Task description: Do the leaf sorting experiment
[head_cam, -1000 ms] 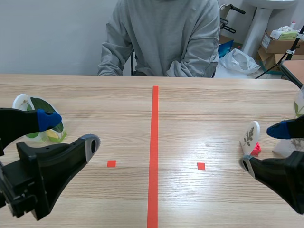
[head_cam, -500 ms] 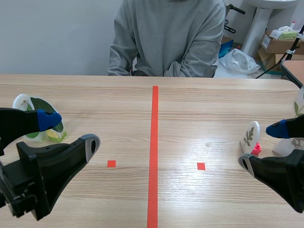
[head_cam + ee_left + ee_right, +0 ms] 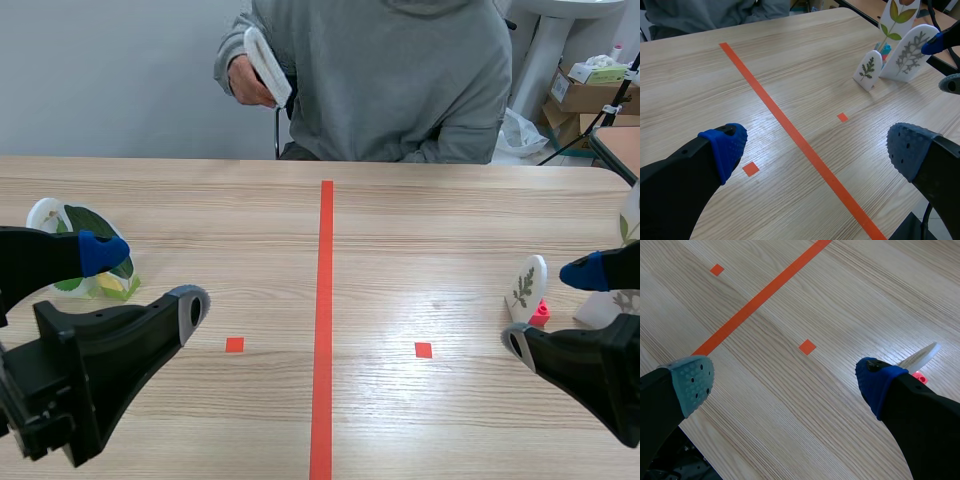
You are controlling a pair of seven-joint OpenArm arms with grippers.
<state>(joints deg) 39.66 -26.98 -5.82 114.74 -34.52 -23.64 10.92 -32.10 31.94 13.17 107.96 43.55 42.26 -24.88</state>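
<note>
Left claw (image 3: 145, 278): wide open, empty, high over the tabletop (image 3: 400, 230).
Right claw (image 3: 552, 308): wide open, empty.
Fern-leaf card (image 3: 526, 285): upright on a red base (image 3: 540, 313), just ahead of the right claw's blue-padded finger; the right arm is far nearer.
Green-leaf cards (image 3: 85, 250): just behind the left claw.
Person's hand (image 3: 243, 80): holds a white card (image 3: 268, 62) beyond the tabletop's far edge.
</note>
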